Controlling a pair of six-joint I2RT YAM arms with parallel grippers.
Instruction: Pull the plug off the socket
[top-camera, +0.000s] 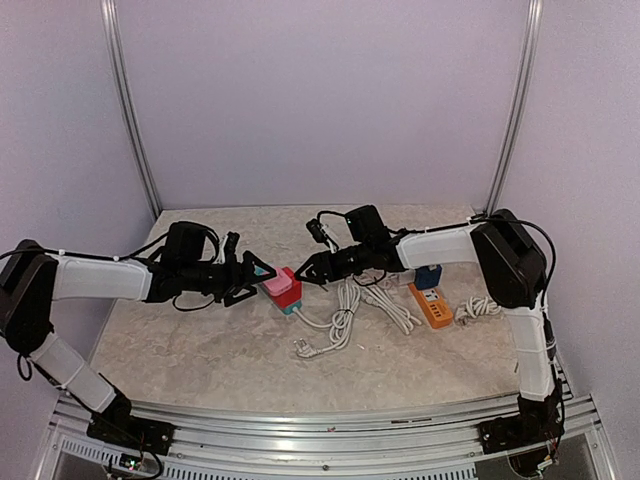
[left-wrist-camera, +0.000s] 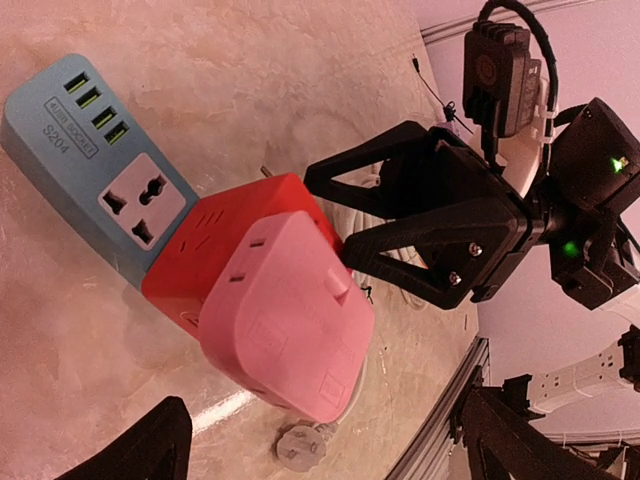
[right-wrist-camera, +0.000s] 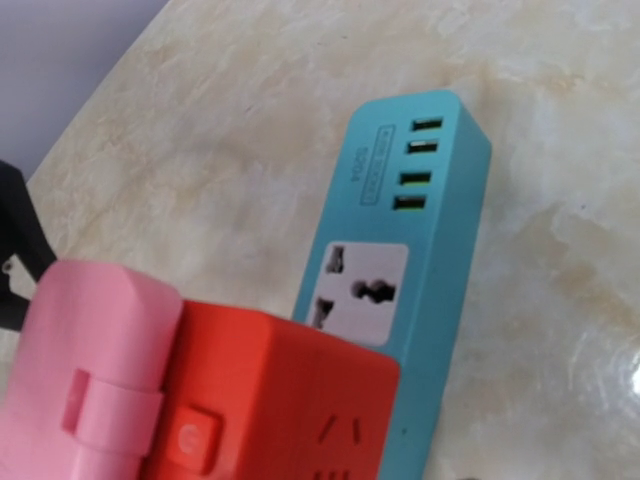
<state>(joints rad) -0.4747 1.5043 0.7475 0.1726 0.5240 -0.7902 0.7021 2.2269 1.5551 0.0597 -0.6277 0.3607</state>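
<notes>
A pink cube plug (top-camera: 276, 283) (left-wrist-camera: 285, 320) (right-wrist-camera: 85, 370) sits joined to a red cube socket (top-camera: 290, 293) (left-wrist-camera: 215, 250) (right-wrist-camera: 290, 400). The red cube is plugged into a blue power strip (left-wrist-camera: 85, 150) (right-wrist-camera: 420, 230) lying on the table. My left gripper (top-camera: 254, 280) (left-wrist-camera: 325, 405) is open; its fingers (left-wrist-camera: 140, 450) stand wide on either side of the pink cube without touching it. From the opposite side, my right gripper (top-camera: 305, 270) (left-wrist-camera: 328, 212) has its black fingers (left-wrist-camera: 400, 165) against the far end of the red cube. In the right wrist view its own fingers are hidden.
White coiled cables (top-camera: 342, 310) lie right of the cubes, with a loose white plug (top-camera: 303, 349) (left-wrist-camera: 300, 445) near the front. An orange power strip (top-camera: 433, 306) carrying a blue adaptor (top-camera: 428, 277) sits further right. A metal rail (top-camera: 320, 420) runs along the near edge.
</notes>
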